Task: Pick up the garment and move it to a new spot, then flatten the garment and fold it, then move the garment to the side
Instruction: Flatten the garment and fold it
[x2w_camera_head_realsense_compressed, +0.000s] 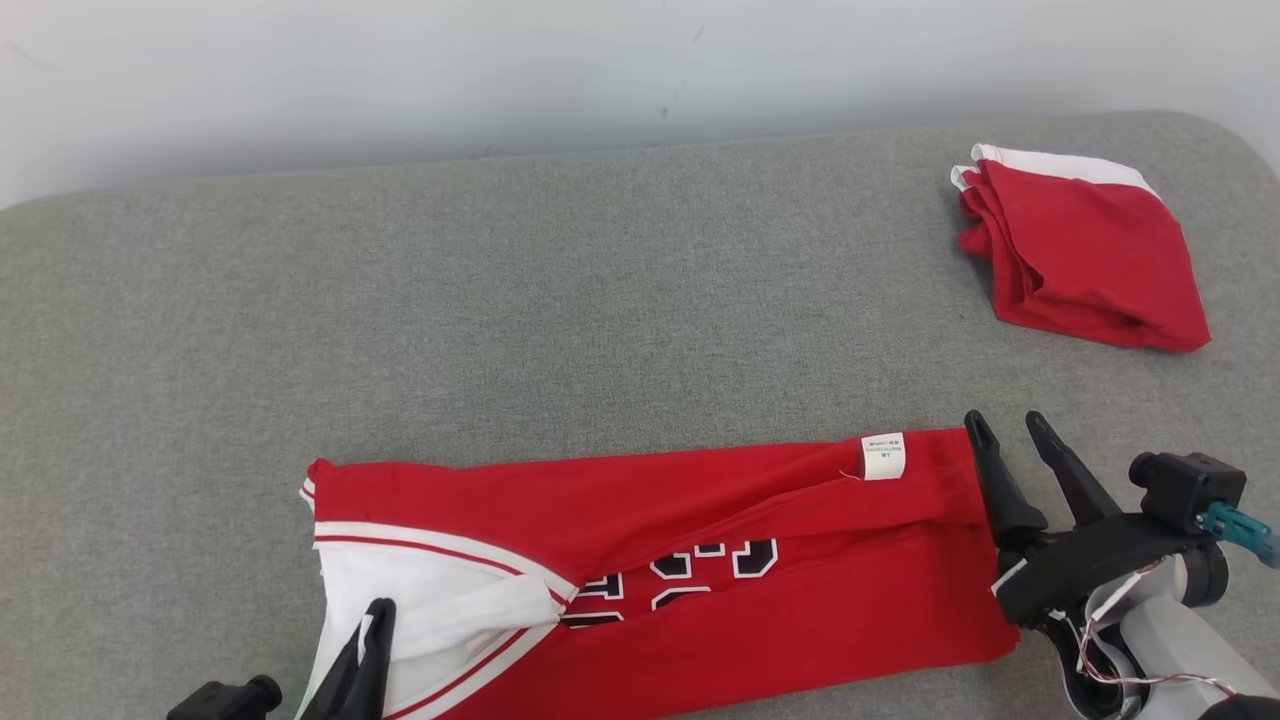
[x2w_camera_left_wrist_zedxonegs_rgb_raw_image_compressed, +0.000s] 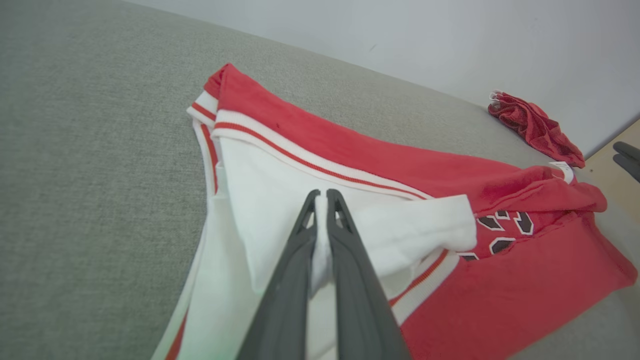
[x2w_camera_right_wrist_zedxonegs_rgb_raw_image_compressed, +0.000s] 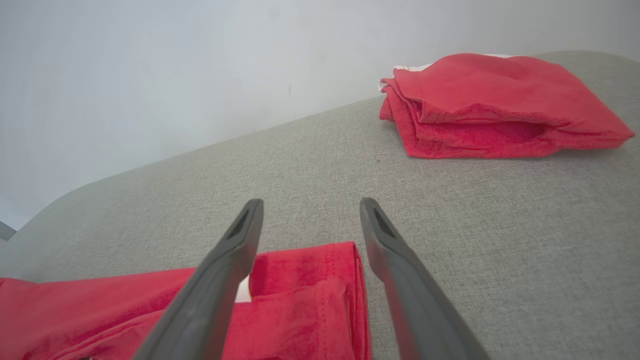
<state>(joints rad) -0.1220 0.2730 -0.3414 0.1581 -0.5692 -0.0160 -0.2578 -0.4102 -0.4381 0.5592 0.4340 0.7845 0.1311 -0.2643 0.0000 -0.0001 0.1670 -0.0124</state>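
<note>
A red jersey (x2w_camera_head_realsense_compressed: 700, 520) with white trim and dark numerals lies lengthwise across the near part of the grey table (x2w_camera_head_realsense_compressed: 600, 300), partly folded over itself. At its white left end my left gripper (x2w_camera_head_realsense_compressed: 378, 612) is shut, and the left wrist view shows white fabric (x2w_camera_left_wrist_zedxonegs_rgb_raw_image_compressed: 320, 250) pinched between the fingers of the left gripper (x2w_camera_left_wrist_zedxonegs_rgb_raw_image_compressed: 322, 192). My right gripper (x2w_camera_head_realsense_compressed: 1005, 420) stands open at the jersey's right edge, beside a small white label (x2w_camera_head_realsense_compressed: 884, 456). In the right wrist view the red hem (x2w_camera_right_wrist_zedxonegs_rgb_raw_image_compressed: 305, 295) lies between and under the spread fingers of the right gripper (x2w_camera_right_wrist_zedxonegs_rgb_raw_image_compressed: 311, 201), not gripped.
A second red garment (x2w_camera_head_realsense_compressed: 1085, 250), folded with a white edge, rests at the table's back right corner (x2w_camera_right_wrist_zedxonegs_rgb_raw_image_compressed: 500, 105). A pale wall runs behind the table. Bare grey cloth stretches across the middle and left of the table.
</note>
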